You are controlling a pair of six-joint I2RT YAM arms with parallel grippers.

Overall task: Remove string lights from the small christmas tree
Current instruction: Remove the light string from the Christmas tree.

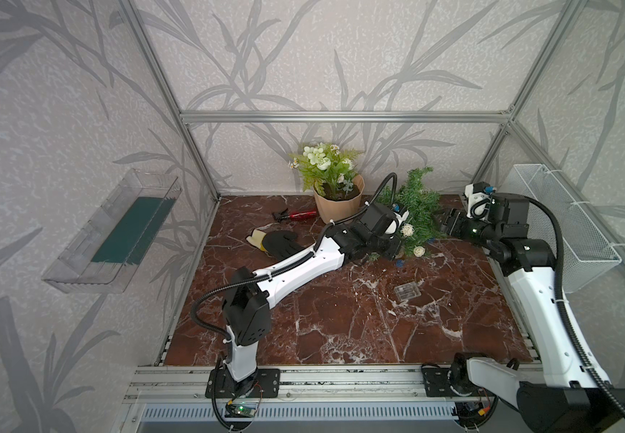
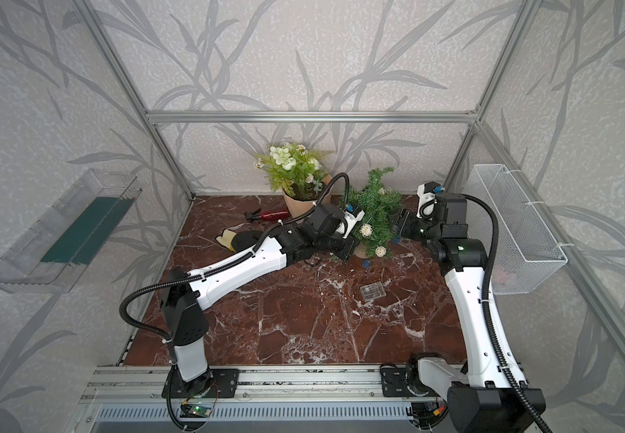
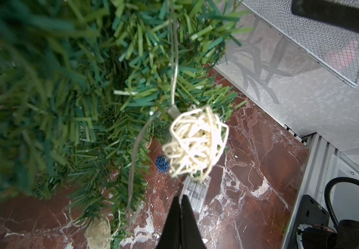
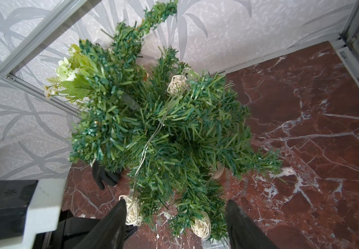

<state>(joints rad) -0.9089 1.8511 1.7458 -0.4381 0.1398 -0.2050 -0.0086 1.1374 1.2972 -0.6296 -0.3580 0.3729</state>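
Green tree (image 4: 174, 133) wound with lights (image 3: 195, 142), left claw (image 3: 180, 199) pressed together beside it, right claw (image 4: 175, 202) apart, straddling the tree

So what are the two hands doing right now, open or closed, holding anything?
Left hand: closed, nothing visibly gripped.
Right hand: open, holding nothing, facing the small christmas tree.

Arms (image 1: 296, 270): white moulded shells | black joint housings (image 1: 247, 315) | black ribbed cables (image 1: 561, 243) | green LED (image 1: 473, 230), right-centre | left gripper (image 3: 180, 198): black tapered fingers (image 3: 174, 220)
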